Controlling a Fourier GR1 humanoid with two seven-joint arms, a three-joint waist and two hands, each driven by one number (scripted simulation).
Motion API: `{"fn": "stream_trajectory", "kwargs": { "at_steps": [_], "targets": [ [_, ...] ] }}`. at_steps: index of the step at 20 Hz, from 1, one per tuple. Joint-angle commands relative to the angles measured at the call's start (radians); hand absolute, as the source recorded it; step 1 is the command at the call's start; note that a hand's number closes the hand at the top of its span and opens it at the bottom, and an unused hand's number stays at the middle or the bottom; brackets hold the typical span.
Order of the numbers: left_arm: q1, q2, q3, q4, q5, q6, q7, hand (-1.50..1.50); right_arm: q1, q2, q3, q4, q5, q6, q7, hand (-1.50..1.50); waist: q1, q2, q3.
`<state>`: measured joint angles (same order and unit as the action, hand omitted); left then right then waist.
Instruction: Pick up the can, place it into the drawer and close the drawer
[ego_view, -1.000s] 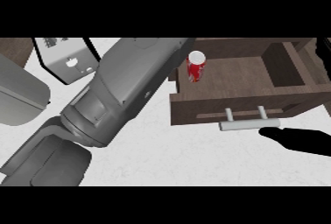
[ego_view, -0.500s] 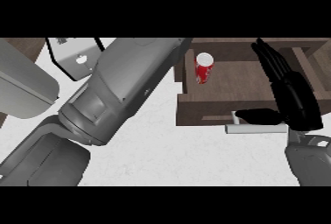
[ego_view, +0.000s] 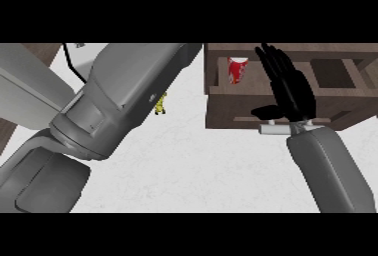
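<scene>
One can (ego_view: 237, 69) lies in the drawer (ego_view: 221, 107), left of the straight-fingered right hand (ego_view: 289, 95).

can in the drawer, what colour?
Red with a white top: the can shows only in the head view, inside the brown drawer.

One red can (ego_view: 237, 70), one brown drawer (ego_view: 221, 107) with one pale handle (ego_view: 273, 130), one small yellow object (ego_view: 159, 104), two grey forearms.
</scene>
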<state>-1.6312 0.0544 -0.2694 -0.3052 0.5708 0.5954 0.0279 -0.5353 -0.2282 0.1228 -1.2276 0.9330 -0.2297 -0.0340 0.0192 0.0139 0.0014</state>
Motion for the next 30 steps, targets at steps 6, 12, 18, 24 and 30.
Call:
{"fn": "stream_trajectory", "kwargs": {
  "at_steps": [6, 12, 18, 24, 30],
  "targets": [
    [0.05, 0.075, -0.011, -0.085, -0.035, -0.014, 0.062, -1.5, -0.195, 0.064, -0.067, 0.414, 0.118, -0.285, -0.04, -1.5, 0.036, -0.005, 0.0],
    [0.13, 0.121, -0.014, -0.167, -0.042, -0.053, 0.088, -1.5, -0.351, 0.053, -0.136, 0.613, 0.128, -0.387, -0.053, -1.5, 0.048, -0.004, 0.0],
    [0.159, 0.161, -0.021, -0.235, -0.054, -0.062, 0.13, -1.5, -0.537, 0.021, -0.188, 0.755, 0.123, -0.394, -0.053, -1.5, 0.07, 0.002, 0.0],
    [0.258, 0.198, -0.042, -0.325, -0.062, -0.095, 0.149, -1.5, -0.615, 0.018, -0.209, 0.844, 0.141, -0.445, -0.029, -1.5, 0.099, 0.002, -0.001],
    [0.318, 0.204, -0.053, -0.411, -0.063, -0.091, 0.175, -1.5, -0.676, 0.044, -0.259, 0.868, 0.084, -0.436, -0.07, -1.5, 0.104, 0.003, 0.0]
  ]
}}
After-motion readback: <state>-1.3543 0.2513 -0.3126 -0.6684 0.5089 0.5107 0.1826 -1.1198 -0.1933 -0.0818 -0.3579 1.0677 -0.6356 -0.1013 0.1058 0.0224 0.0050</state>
